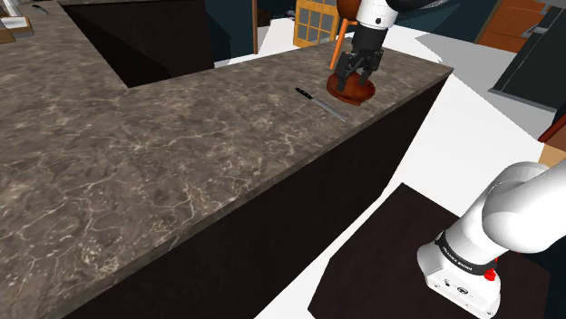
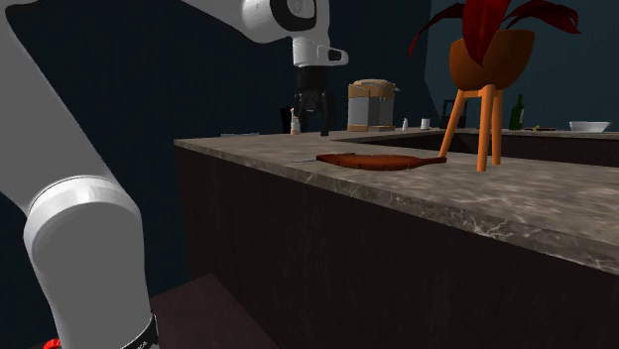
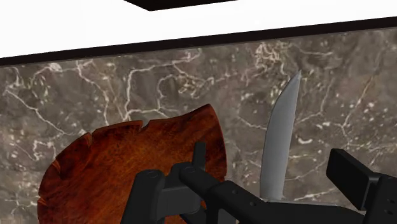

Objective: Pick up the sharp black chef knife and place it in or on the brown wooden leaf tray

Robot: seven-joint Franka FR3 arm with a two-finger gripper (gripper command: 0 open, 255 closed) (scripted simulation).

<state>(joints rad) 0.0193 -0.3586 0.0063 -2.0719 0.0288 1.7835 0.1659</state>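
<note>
marble counter (image 1: 181, 181); pincer (image 1: 356, 75) wide open above tray (image 3: 114, 172) and knife (image 3: 280, 140), seemingly empty.

Stone-look surface (image 1: 181, 181): grey-brown w/ pale veins, polished & smooth, faint sheen. The leaf tray (image 3: 114, 172): red-brown wood, dark grain visible, glossy finish. The knife (image 3: 280, 140): blade plain grey metal, smooth, satin rather than mirror; handle black. The fingers (image 3: 353, 175): black, matt, plastic-looking. White arm (image 1: 531, 213) shell: smooth, semi-gloss.
</note>
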